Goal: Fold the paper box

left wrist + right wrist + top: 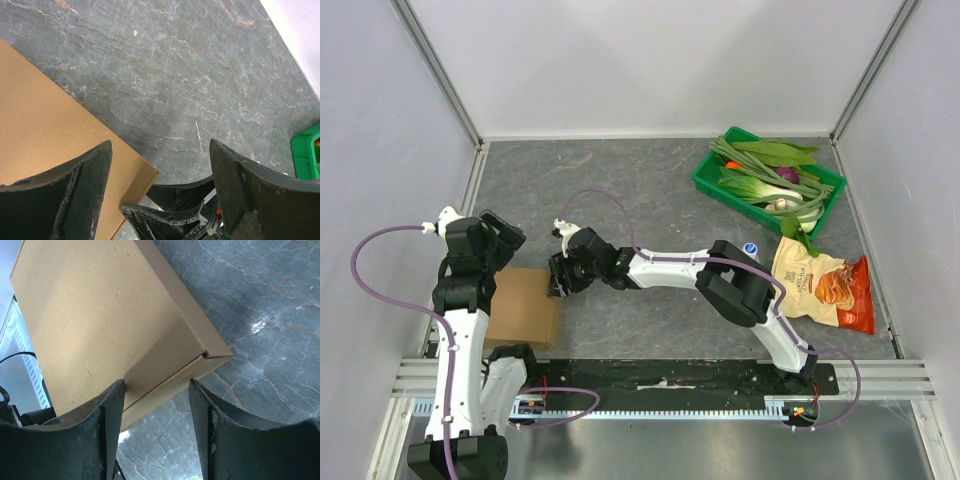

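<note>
The closed paper box [525, 308] lies near-left. The left gripper [160, 150] gapes wide and empty above it. The right gripper [156, 385] straddles the box's right edge with jaws apart, possibly touching it.

Plain brown paper box [525, 305]; grey surface [670, 180] veined pale and rust; green tray [718, 190] of green-and-white vegetables [770, 172]; tan-and-orange snack bag [823, 288]; white walls [650, 60].

A green tray [720, 195] of vegetables [770, 170] sits near a snack bag [825, 288].
</note>
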You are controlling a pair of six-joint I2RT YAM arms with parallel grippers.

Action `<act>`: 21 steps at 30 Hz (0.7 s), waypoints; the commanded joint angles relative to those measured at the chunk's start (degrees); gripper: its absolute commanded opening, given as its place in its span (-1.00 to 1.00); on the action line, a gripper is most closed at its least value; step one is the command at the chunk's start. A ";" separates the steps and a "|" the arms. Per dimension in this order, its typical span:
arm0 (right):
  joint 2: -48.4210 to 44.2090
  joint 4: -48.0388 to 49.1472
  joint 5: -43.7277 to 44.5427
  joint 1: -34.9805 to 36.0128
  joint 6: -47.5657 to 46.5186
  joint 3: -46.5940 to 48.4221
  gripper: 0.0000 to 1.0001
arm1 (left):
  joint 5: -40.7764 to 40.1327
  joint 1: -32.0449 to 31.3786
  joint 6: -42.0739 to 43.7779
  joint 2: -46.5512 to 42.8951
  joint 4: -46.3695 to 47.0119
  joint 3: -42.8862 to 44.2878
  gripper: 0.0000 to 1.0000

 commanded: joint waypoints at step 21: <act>-53.73 -38.47 47.37 -8.04 -31.17 -11.53 0.96 | 32.61 -9.92 5.87 4.40 19.03 12.64 0.76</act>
